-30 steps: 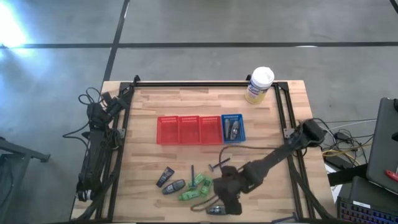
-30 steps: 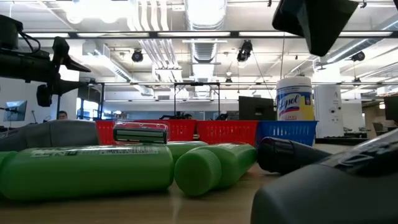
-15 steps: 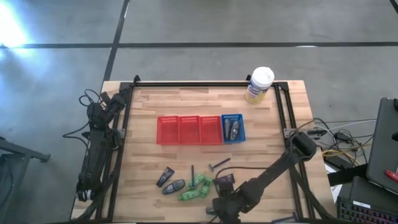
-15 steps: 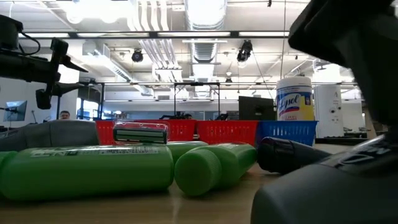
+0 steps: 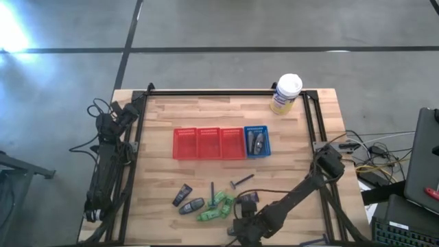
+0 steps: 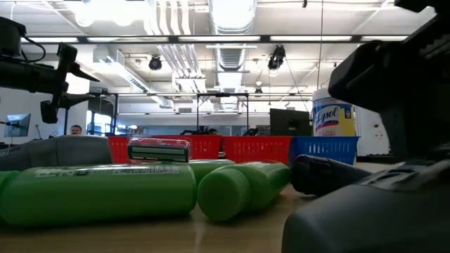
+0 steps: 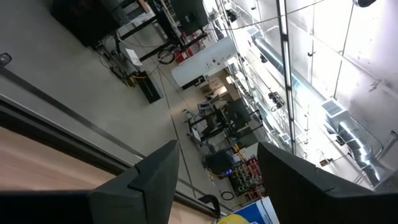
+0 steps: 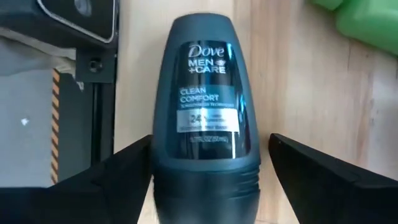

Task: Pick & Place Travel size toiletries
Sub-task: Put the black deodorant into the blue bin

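Glossy dark plastic deodorant bottle (image 8: 205,106)

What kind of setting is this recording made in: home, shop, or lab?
Most likely a robotics lab or workshop in an open industrial hall. The wooden table stands on a bare concrete floor, exposed ducts and ceiling lights run overhead, and equipment racks fill the room beyond.

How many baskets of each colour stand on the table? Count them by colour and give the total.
Red baskets: 3
Blue baskets: 1
Total: 4
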